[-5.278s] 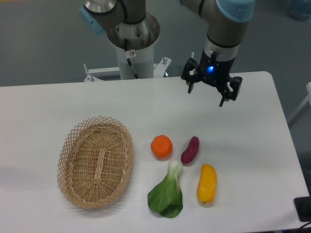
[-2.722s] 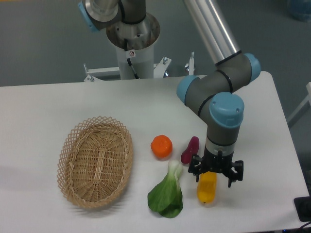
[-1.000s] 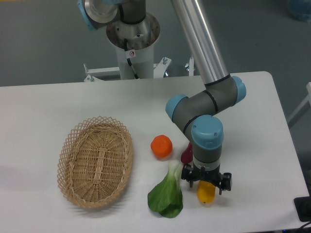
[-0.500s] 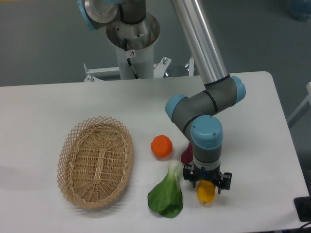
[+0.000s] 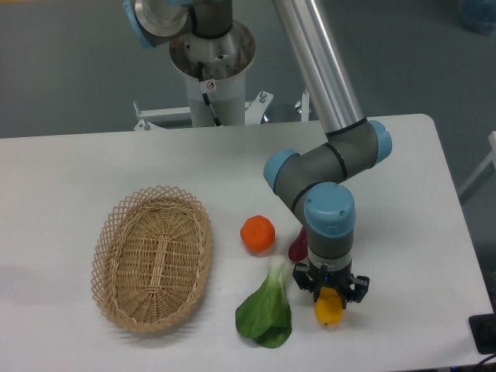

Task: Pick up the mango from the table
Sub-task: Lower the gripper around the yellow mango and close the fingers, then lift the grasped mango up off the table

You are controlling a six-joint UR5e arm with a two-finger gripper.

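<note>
While the arm reaches down near the front right of the table (image 5: pixel 116 167), its gripper (image 5: pixel 330 293) sits low over the mango (image 5: pixel 328 307), the fingers drawn in against the fruit's upper end and pinching it. Only the yellow lower part of the mango shows below the fingers. A purple vegetable (image 5: pixel 295 249) peeks out behind the wrist, with an orange (image 5: pixel 257 234), a leafy green (image 5: pixel 266 311) and a wicker basket (image 5: pixel 152 258) to the left.
</note>
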